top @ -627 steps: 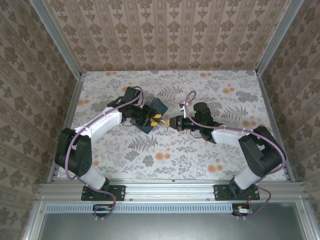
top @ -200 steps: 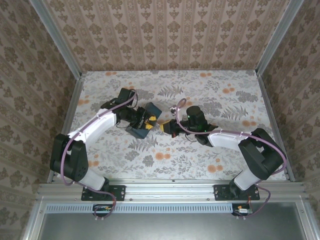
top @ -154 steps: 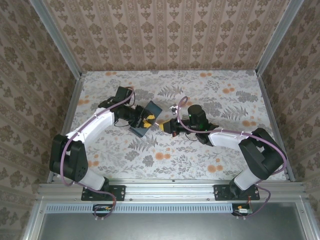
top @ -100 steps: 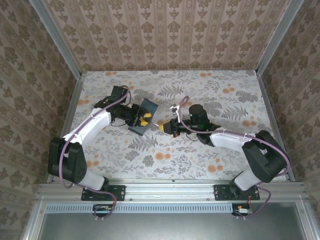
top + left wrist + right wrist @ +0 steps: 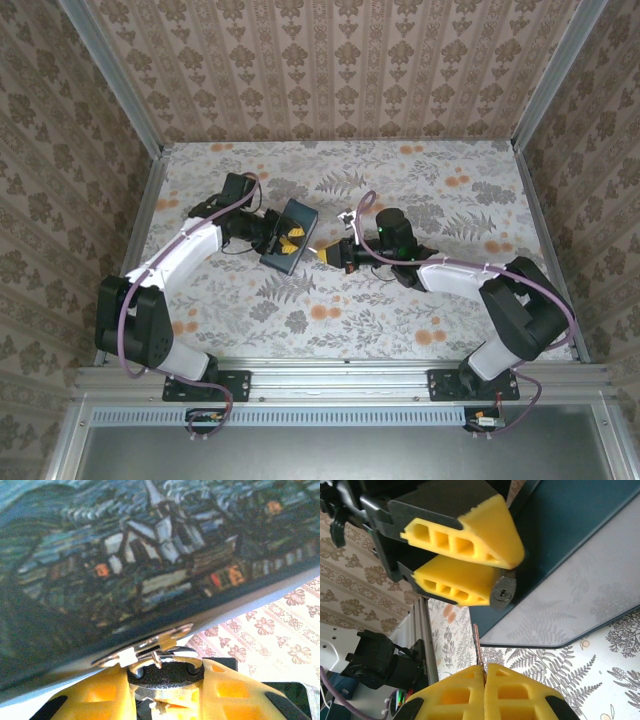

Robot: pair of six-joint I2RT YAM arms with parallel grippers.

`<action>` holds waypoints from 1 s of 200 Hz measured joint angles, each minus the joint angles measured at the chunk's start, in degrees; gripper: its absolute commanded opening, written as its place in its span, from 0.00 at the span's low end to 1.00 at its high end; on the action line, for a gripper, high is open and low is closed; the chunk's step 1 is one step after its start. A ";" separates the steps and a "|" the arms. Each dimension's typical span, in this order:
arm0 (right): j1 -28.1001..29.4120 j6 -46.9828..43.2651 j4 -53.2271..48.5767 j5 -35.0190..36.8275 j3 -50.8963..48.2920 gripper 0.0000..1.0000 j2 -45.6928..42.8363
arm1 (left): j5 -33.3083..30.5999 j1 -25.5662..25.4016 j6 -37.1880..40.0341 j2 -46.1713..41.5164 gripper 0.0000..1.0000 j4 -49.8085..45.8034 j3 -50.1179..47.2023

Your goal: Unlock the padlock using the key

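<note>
Top view: box [image 5: 300, 212] is steadied mid-table by left gripper [image 5: 287, 240] and presented rightward to right gripper [image 5: 327, 254].
Left wrist: padlock [image 5: 167, 669] is clamped between its 2 fingers, with the shackle through the hasp [image 5: 150, 649].
Right wrist: key [image 5: 476, 645] is pinched in the closed right jaws and aimed at the keyhole [image 5: 503, 593], not yet inserted.

Work cell as I see it through the overhead camera. The table [image 5: 450, 200] wears a pale cloth printed with grey ferns and orange blossoms. Beige damask wallpaper covers the back wall [image 5: 340, 70], the left wall [image 5: 50, 200] and the right wall [image 5: 600, 180]. An aluminium left post [image 5: 113, 75] and right post [image 5: 560, 70] mark the far corners. A metal rail [image 5: 340, 378] runs along the near edge, with a grey panel [image 5: 340, 455] below it. The light is soft and even.
</note>
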 measured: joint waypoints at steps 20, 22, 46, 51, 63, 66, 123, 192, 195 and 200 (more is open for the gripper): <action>-0.02 -0.04 -0.02 0.15 0.20 0.00 0.76 | 0.66 0.00 0.00 -0.20 0.12 0.61 -0.55; 0.00 -0.07 -0.04 0.15 0.22 0.00 0.81 | 0.72 0.00 0.00 -0.20 0.12 0.61 -0.55; -0.02 -0.28 -0.07 0.13 0.90 0.00 0.94 | 1.29 -0.09 0.02 -0.20 0.12 1.05 -0.76; -0.02 -0.28 -0.04 0.13 1.11 0.00 0.94 | 1.40 -0.17 0.04 -0.20 0.12 1.09 -0.79; -0.04 -0.31 -0.04 0.15 1.55 0.00 0.94 | 1.64 -0.33 0.20 -0.20 0.12 1.11 -0.83; -0.09 -0.33 -0.04 0.13 1.60 0.00 0.94 | 1.66 -0.33 0.24 -0.20 0.13 1.09 -0.83; -1.38 -0.48 -0.52 0.15 1.81 0.00 0.96 | 2.49 -0.44 1.03 -0.20 0.12 1.27 -0.85; -2.03 -0.46 -0.52 0.07 2.12 0.00 2.14 | 2.95 -0.44 1.38 -0.20 0.12 1.44 -0.83; -2.03 -0.46 -0.52 0.09 2.14 0.00 2.25 | 2.95 -0.44 1.38 -0.20 0.12 1.44 -0.85; -2.03 -0.46 -0.52 0.07 2.21 0.00 2.45 | 2.95 -0.44 1.36 -0.20 0.12 1.44 -0.85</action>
